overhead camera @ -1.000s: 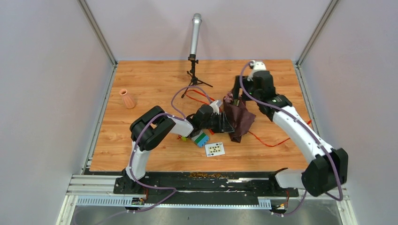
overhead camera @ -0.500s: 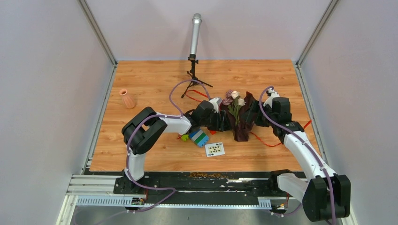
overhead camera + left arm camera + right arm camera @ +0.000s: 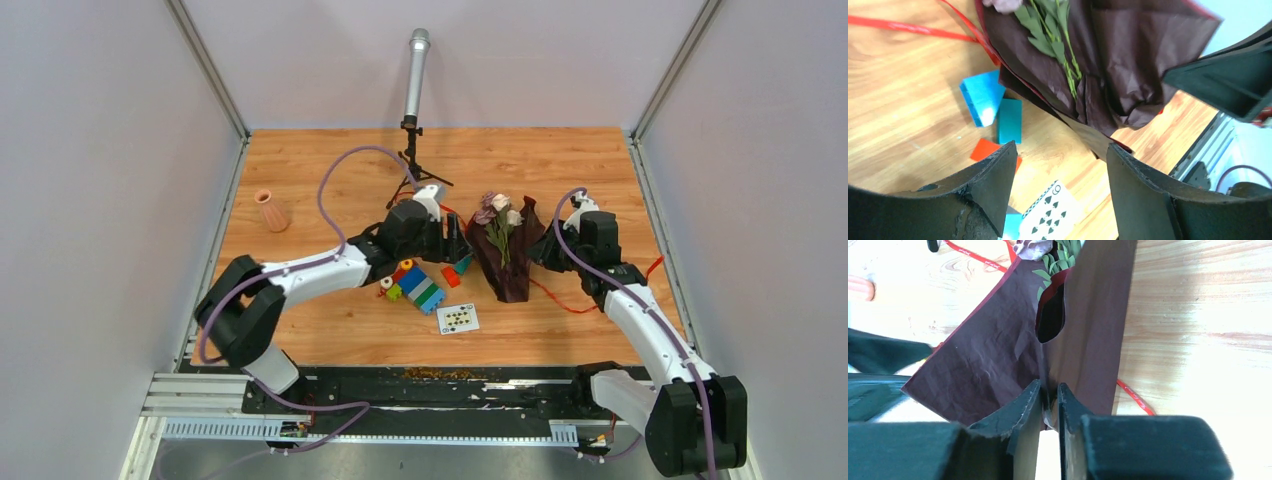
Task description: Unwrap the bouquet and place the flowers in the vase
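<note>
Bouquet (image 3: 507, 262): maroon paper wrap, partly opened, lying on counter (image 3: 330, 160), right of centre. Flowers (image 3: 497, 215): purple and cream roses, green stems, inside wrap. Vase (image 3: 270, 211): salmon, ribbed, standing far left, well apart.

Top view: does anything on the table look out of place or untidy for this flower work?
Yes. Toy blocks and a playing card lie beside the bouquet, unrelated to flowers. Loose red ribbon trails across the wood, and brown crumbs sit on the near rail.

Grey microphone (image 3: 416, 75) on tripod, toy blocks (image 3: 415, 285), playing card (image 3: 459, 318), wooden table (image 3: 330, 180)
</note>
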